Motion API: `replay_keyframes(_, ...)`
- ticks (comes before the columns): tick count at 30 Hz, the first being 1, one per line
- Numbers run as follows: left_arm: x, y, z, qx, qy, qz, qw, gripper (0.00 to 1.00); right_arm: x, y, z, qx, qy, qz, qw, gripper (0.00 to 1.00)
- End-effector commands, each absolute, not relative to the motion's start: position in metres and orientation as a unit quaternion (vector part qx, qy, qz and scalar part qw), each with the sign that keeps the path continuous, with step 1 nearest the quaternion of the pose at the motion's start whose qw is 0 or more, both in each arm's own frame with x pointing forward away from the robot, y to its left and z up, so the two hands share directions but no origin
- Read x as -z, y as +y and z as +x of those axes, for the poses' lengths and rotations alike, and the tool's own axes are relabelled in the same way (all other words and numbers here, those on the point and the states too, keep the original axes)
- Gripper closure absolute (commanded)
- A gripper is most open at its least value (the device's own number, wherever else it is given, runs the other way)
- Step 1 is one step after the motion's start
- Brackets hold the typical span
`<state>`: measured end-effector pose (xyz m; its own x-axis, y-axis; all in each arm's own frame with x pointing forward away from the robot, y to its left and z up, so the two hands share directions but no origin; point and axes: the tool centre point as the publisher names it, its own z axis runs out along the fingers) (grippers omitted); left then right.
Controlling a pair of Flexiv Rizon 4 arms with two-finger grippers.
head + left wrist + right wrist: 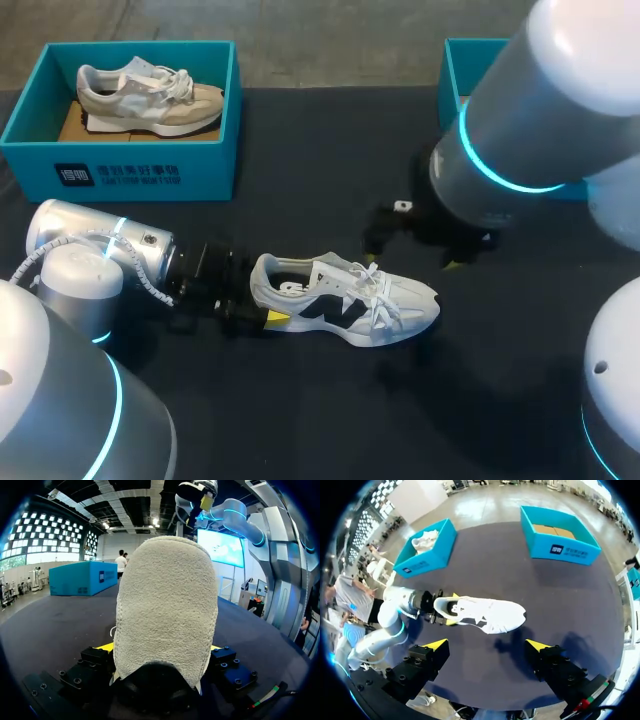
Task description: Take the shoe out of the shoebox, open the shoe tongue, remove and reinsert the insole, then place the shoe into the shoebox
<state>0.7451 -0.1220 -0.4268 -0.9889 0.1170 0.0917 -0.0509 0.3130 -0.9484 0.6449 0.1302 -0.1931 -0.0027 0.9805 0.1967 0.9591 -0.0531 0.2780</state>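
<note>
Shoe (345, 298), white with black side markings and white laces, lay on its sole on the dark surface (330, 140), out of both boxes, roughly midway across and toward the near edge. Its toe pointed to the robot's right and its heel to the left. The laces were loosely tied over the tongue, and the opening faced up.

The left pincer (258, 303) pinched the shoe at the heel, one yellow tip pressed against each side of it. In the left wrist view the rough grey-white heel stood up between the two fingers and filled most of the space ahead. The left arm lay low along the surface, coming in from the left.

The right pincer (487, 645) hung above the surface with its fingers spread wide and nothing between them. In its own view the shoe lay ahead of the fingers and well apart from them. In the head view it hovered just behind the toe end.

A teal box (120, 170) at the far left held a beige shoe (150, 95). An empty teal box (562, 550) with a brown cardboard floor stood at the far right.
</note>
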Motion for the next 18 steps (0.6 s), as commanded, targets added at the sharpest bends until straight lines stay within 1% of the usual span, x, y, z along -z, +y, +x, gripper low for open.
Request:
replay_keyframes(1, 0.429, -0.122, 0.746, -0.586, -0.807, -0.02, 0.071, 1.0, 0.216, 0.172, 0.667, -0.14, 0.689, 0.709, 0.044, 0.0)
replay_keyframes(5, 0.429, -0.122, 0.746, -0.586, -0.807, -0.02, 0.071, 1.0, 0.226, 0.183, 0.678, -0.131, 0.69, 0.71, 0.061, 0.0)
replay_keyframes(10, 0.429, -0.122, 0.746, -0.586, -0.807, -0.02, 0.071, 1.0, 0.233, 0.198, 0.692, -0.124, 0.695, 0.705, 0.066, 0.0)
replay_keyframes(18, 0.429, -0.122, 0.746, -0.586, -0.807, -0.02, 0.071, 1.0, 0.243, 0.223, 0.707, -0.13, 0.708, 0.692, 0.054, 0.0)
